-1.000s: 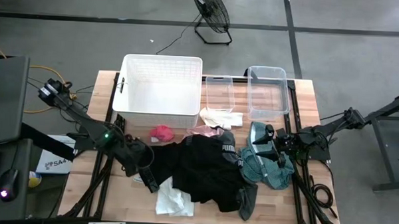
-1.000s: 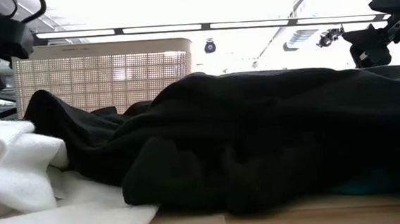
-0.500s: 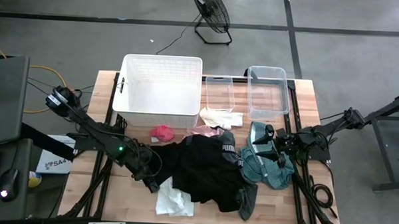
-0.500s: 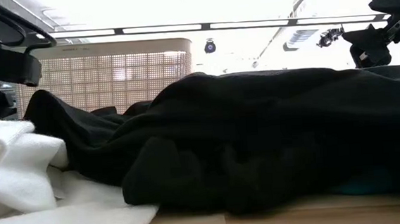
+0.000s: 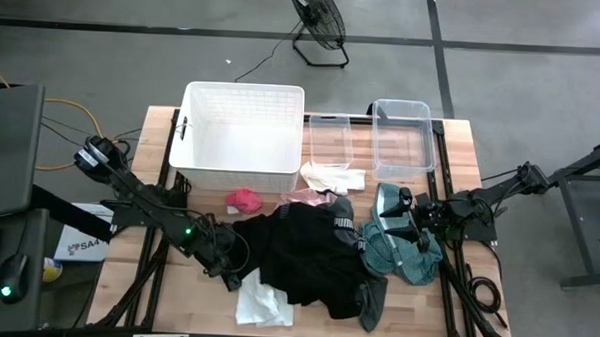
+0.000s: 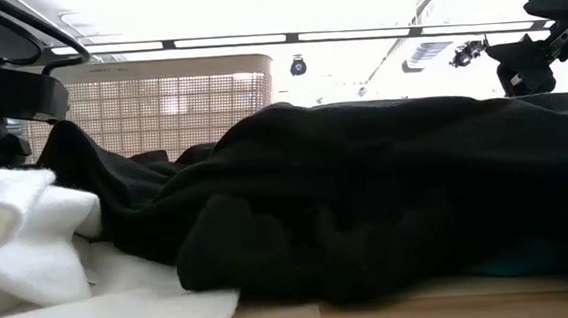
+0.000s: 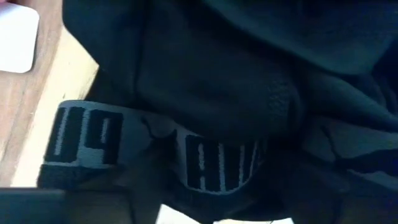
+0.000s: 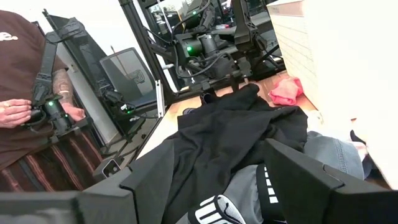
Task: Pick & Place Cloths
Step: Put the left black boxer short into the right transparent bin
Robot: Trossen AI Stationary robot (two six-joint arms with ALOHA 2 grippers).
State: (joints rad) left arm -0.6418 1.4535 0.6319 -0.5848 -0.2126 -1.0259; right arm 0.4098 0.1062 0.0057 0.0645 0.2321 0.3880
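Left gripper (image 5: 230, 279) sits at the black garment's (image 5: 312, 254) left edge — jaw gap apparently narrowing, hold unclear; right gripper (image 5: 396, 214), parted and empty, waits farther off.

**Cloths heaped along the near half, containers along the far edge**

On the wooden tabletop (image 5: 451, 144), the white slatted plastic basket (image 5: 241, 128) stands at the far left. To its right stand two clear plastic tubs, the smaller (image 5: 330, 140) just beside the basket, the larger (image 5: 401, 138) farther right. Near of the basket lies the small red-pink cloth (image 5: 244, 199). The large black garment (image 5: 312, 254) fills the middle, with the white cloth (image 5: 262, 303) at its near left edge and the teal-green cloth (image 5: 402, 250) to its right. The left gripper (image 5: 232, 281) sits at the black garment's left edge, just far of the white cloth; the right gripper (image 5: 387, 207) sits over the teal-green cloth's far part.
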